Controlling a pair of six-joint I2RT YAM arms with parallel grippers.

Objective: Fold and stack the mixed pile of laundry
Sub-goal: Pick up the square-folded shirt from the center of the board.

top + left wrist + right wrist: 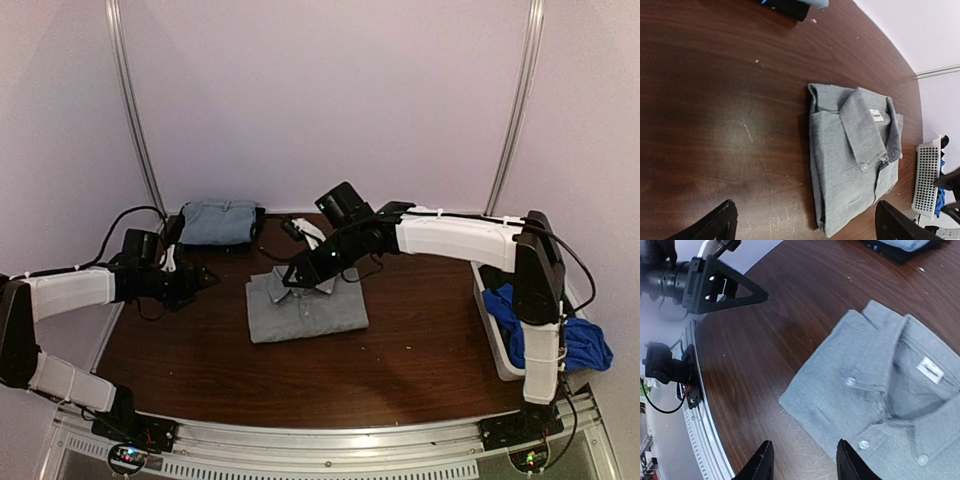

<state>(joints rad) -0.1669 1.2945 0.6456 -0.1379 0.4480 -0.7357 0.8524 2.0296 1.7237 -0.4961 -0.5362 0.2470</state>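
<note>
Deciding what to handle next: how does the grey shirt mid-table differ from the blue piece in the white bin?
The grey shirt lies folded flat, a neat rectangle; the blue piece is bunched and unfolded. The shirt rests on the table; the blue piece sits in the white bin, spilling over its edge. Both are soft cloth, and neither is held.

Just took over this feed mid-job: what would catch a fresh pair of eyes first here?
First, the folded grey shirt, buttoned and collar-up in the middle of the dark wooden table, with the right arm stretched across to its far edge. Next, the royal-blue cloth heaped in the white bin at the table's right edge, and a folded stack at the back left.
</note>
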